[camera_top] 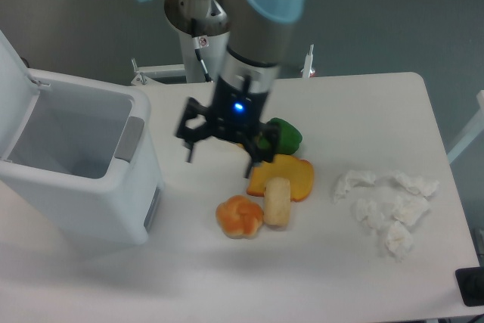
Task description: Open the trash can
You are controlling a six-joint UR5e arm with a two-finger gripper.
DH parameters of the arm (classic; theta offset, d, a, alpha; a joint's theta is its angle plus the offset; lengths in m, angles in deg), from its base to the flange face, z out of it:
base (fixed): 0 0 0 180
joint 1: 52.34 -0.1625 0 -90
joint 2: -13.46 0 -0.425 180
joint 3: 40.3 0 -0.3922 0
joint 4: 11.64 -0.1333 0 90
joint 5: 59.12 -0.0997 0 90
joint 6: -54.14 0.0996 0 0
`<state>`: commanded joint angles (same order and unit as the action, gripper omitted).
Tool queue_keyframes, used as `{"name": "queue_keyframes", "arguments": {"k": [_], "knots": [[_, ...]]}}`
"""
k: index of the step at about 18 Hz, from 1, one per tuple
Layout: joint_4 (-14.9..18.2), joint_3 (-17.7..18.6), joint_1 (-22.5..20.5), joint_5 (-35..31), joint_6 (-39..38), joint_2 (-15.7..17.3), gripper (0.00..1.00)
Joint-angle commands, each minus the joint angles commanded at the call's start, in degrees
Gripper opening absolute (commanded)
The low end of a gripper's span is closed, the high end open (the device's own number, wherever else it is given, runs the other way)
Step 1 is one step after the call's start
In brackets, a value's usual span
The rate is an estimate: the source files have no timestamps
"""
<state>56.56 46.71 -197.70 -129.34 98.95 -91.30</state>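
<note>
Claw (218, 158), fingers spread and empty, hangs right of the bin (83, 179), whose lid (11, 73) stands raised. Retreat clear without brushing the grey tab (129, 139).

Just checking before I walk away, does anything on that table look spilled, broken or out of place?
Nothing looks spilled or broken. The trash can stands upright with its lid swung up and back. The only mess is crumpled tissues scattered loose on the table at the right. The gripper hangs open, holding nothing.
</note>
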Motion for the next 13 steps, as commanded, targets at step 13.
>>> {"name": "queue_keyframes", "arguments": {"k": [13], "knots": [[-4.7,0.9,-1.6,-19.1,20.6,-7.2,1.0]]}}
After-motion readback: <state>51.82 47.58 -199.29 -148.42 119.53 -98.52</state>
